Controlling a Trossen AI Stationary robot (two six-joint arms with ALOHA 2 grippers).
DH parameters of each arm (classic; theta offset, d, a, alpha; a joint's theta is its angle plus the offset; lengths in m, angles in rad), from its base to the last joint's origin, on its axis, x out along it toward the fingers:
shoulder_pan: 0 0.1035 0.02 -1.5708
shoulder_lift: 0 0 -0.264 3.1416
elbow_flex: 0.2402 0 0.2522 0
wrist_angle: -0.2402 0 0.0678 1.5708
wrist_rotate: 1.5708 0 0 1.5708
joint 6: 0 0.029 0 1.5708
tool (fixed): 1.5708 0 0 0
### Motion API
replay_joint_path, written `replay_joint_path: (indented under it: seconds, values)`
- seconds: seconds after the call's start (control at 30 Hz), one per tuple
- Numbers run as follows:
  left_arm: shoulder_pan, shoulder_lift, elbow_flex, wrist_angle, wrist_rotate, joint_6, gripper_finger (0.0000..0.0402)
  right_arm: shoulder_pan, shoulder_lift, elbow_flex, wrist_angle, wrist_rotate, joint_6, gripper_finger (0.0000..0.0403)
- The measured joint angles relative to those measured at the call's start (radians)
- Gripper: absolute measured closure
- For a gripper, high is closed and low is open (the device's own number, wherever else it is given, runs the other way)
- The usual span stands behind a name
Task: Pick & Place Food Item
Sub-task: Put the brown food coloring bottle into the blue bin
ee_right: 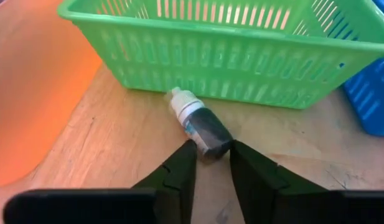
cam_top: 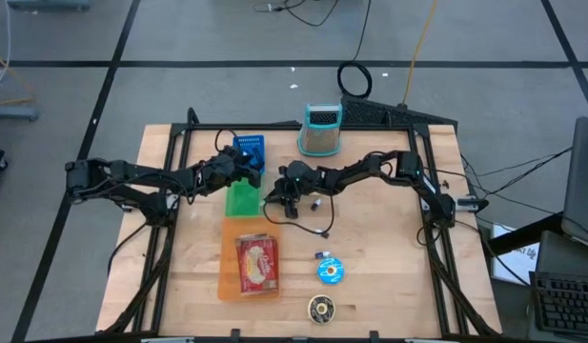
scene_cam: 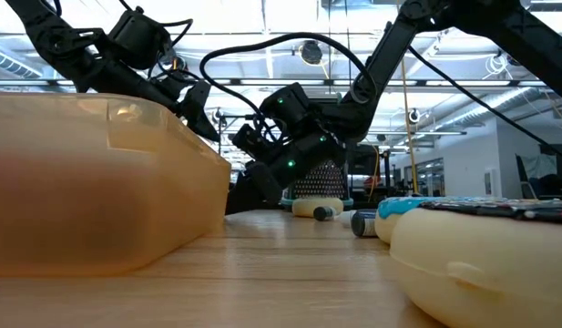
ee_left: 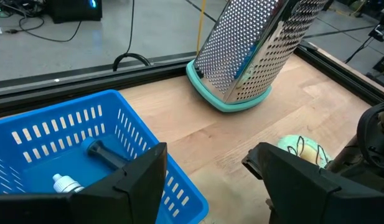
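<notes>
Right gripper [ee_right: 210, 163] has its fingers nearly together, pinching the dark end of a small bottle [ee_right: 198, 122] lying on the table [ee_right: 117, 149] just beside the green basket [ee_right: 229, 56] (label unreadable). Left gripper [ee_left: 207, 177] hangs spread wide by the blue basket [ee_left: 67, 137], holding nothing.

The high view looked down at a slant on the whole wooden table [cam_top: 370, 238] from well above. The low view sat at tabletop level, facing across it, with an orange tray [scene_cam: 98, 182] close against the lens. The left wrist view faced over the blue basket [ee_left: 73, 143] toward the metal grater [ee_left: 248, 56]. The right wrist view sat close to the green basket [ee_right: 216, 50], which the high view also showed.
</notes>
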Motion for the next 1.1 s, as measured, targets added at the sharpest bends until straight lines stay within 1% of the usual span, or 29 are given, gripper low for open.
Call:
replay_joint_path:
  seconds: [0.17, 0.37, 0.43, 0.5, 0.6, 0.83, 0.93, 1.0, 1.1]
  values:
    - [0.000, 0.000, 0.000, 0.000, 0.000, 0.003, 0.0149, 0.000, 0.000, 0.000, -0.003, 0.000, -0.027, 0.0342]
    - [0.000, 0.000, 0.000, 0.000, 0.000, 0.004, 0.0149, 0.000, 0.000, 0.000, -0.007, 0.000, -0.028, 0.0380]
    - [0.000, 0.000, 0.000, 0.000, 0.000, 0.004, 0.0149, -0.001, -0.001, 0.000, -0.010, 0.013, -0.028, 0.0385]
    - [0.000, 0.000, 0.000, 0.000, 0.000, 0.004, 0.0149, -0.002, -0.006, 0.000, -0.019, 0.031, -0.048, 0.0378]
    - [0.000, 0.000, 0.000, 0.000, 0.000, 0.004, 0.0149, -0.007, -0.006, 0.000, -0.019, 0.029, -0.093, 0.0342]
    - [0.000, 0.000, 0.000, -0.001, 0.000, 0.000, 0.0149, -0.009, -0.006, 0.000, -0.003, 0.036, -0.159, 0.0212]
    - [0.000, 0.000, 0.000, -0.001, 0.000, 0.000, 0.0149, -0.009, -0.006, 0.000, 0.028, 0.034, -0.191, 0.0167]
    - [0.000, 0.000, 0.000, -0.001, 0.000, 0.000, 0.0149, -0.008, -0.006, -0.001, 0.054, 0.020, -0.209, 0.0148]
    - [0.000, 0.000, 0.000, -0.001, 0.000, 0.000, 0.0149, -0.005, -0.006, -0.001, 0.080, -0.060, -0.212, 0.0139]
